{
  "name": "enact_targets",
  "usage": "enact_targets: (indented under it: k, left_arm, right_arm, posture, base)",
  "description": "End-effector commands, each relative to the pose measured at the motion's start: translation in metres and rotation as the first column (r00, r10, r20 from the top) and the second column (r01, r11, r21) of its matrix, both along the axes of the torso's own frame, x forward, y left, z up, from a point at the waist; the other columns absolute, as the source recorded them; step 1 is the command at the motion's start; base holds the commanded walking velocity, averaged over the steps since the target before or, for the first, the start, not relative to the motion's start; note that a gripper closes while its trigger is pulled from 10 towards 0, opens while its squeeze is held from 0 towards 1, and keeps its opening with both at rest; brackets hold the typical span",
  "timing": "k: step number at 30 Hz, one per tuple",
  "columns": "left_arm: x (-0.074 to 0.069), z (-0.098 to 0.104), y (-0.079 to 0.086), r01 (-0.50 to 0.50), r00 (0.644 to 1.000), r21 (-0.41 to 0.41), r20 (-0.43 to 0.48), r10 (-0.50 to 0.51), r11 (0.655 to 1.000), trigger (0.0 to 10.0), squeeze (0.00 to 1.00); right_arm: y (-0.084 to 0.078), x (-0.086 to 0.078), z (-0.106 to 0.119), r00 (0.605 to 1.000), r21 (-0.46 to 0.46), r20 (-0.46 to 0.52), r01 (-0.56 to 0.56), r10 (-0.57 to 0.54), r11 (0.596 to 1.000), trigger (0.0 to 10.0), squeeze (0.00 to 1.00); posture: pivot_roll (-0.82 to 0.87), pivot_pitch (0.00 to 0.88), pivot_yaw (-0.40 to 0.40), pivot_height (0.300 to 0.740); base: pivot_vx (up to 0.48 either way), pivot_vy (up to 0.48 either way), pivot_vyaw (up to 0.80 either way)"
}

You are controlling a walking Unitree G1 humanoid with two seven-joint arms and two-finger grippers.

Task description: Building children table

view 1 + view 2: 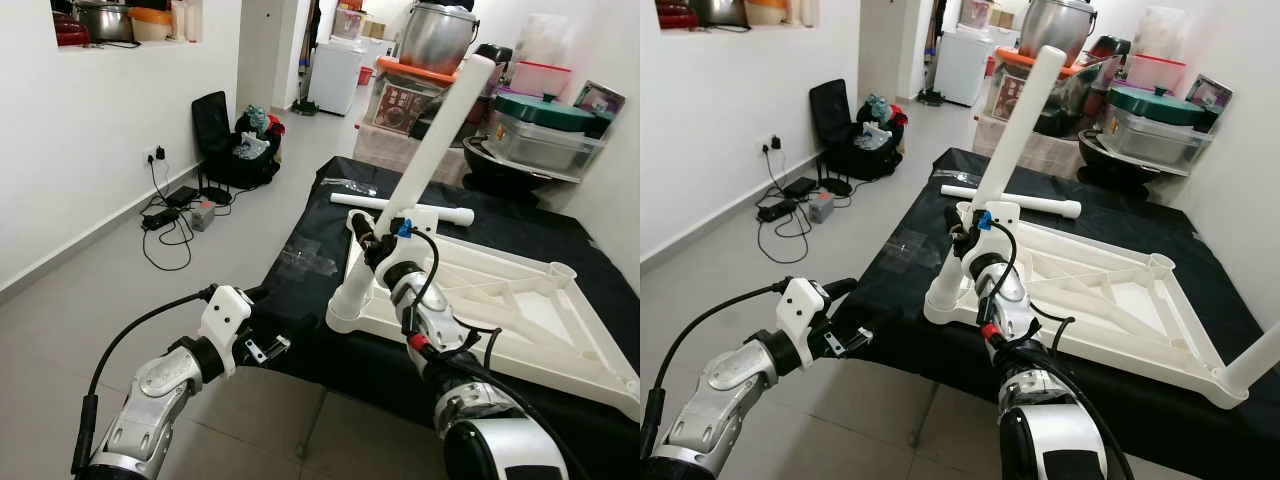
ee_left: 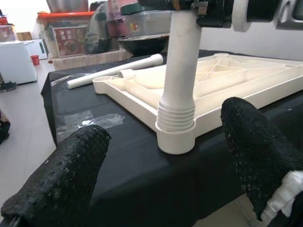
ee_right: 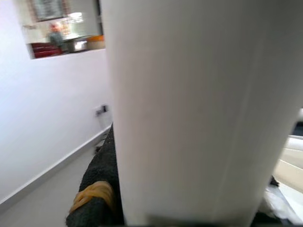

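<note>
An upturned white plastic tabletop (image 1: 560,345) lies on a black cloth. A long white leg (image 1: 440,130) leans up out of its near left corner socket (image 2: 175,137), threads showing above the socket. My right gripper (image 1: 375,240) is shut on this leg low down; the leg (image 3: 199,109) crosses the right wrist view with one finger (image 3: 97,189) beside it. My left gripper (image 1: 262,322) hangs open at the cloth's front left edge, its fingers (image 2: 61,184) on either side of the socket and apart from it. Another leg (image 1: 1252,365) stands at the near right corner. A loose leg (image 1: 400,207) lies behind.
Clear plastic wrap (image 1: 310,260) lies on the cloth left of the tabletop. Pots and storage boxes (image 1: 540,125) crowd the back right. A black bag (image 1: 235,150) and cables (image 1: 170,225) sit on the floor by the left wall.
</note>
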State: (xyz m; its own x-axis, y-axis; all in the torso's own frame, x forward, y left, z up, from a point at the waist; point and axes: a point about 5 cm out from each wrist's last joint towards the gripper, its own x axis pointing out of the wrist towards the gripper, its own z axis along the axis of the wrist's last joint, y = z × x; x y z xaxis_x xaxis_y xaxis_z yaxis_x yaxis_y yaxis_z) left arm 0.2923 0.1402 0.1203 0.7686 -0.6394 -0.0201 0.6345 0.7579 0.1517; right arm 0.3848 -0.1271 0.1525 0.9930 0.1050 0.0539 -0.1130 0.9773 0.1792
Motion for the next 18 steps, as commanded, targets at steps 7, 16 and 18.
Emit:
enact_targets:
  k: [7,16,18]
  left_arm:
    - [0.003,0.002,-0.006,0.016,1.000,0.006,0.015,-0.016,1.000,10.0,0.00]
    - [0.009,0.004,-0.011,0.023,0.999,0.007,0.022,-0.023,1.000,10.0,0.00]
    - [0.009,0.004,-0.011,0.023,0.999,0.007,0.022,-0.023,1.000,10.0,0.00]
  right_arm:
    - [-0.019,-0.025,-0.067,0.916,-0.141,-0.289,0.247,-0.279,0.959,10.0,0.00]
    - [-0.031,-0.026,-0.062,0.803,-0.269,-0.315,0.436,-0.507,0.859,10.0,0.00]
    - [-0.031,-0.026,-0.062,0.803,-0.269,-0.315,0.436,-0.507,0.859,10.0,0.00]
  posture:
    - [0.11,0.000,-0.143,0.740]
    - [0.10,0.000,-0.128,0.740]
    - [0.10,0.000,-0.128,0.740]
  base:
    - [0.000,0.000,0.00]
    - [0.000,0.000,0.00]
    - [0.000,0.000,0.00]
